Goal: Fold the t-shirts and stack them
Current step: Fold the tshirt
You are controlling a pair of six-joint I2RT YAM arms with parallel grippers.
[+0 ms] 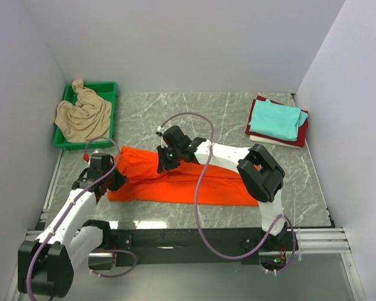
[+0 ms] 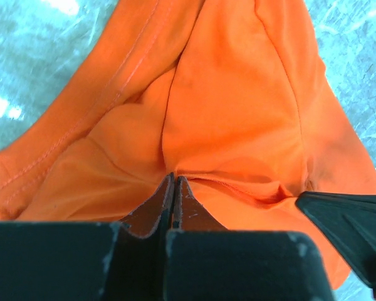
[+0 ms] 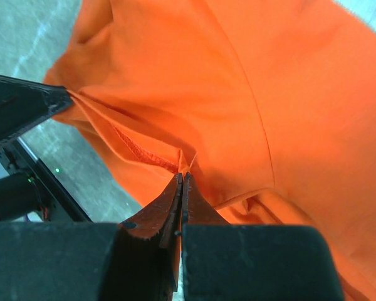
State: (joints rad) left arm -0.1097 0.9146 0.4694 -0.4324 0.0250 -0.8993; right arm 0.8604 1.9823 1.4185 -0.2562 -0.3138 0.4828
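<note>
The bright orange t-shirt (image 1: 194, 182) lies as a long folded strip across the front middle of the table. My left gripper (image 1: 116, 177) is shut on its left end; in the left wrist view the jaws (image 2: 173, 177) pinch the orange cloth (image 2: 225, 106). My right gripper (image 1: 165, 164) is shut on a fold of the shirt left of centre; in the right wrist view the jaws (image 3: 183, 174) pinch a hem fold (image 3: 238, 94). A beige t-shirt (image 1: 83, 115) lies crumpled in the tray. A teal t-shirt (image 1: 274, 119) tops a stack with dark red (image 1: 302, 135) and white ones.
The green plastic tray (image 1: 106, 88) stands at the back left. The folded stack sits at the back right near the wall. White walls close in the table on three sides. The left gripper's finger shows in the right wrist view (image 3: 19, 110).
</note>
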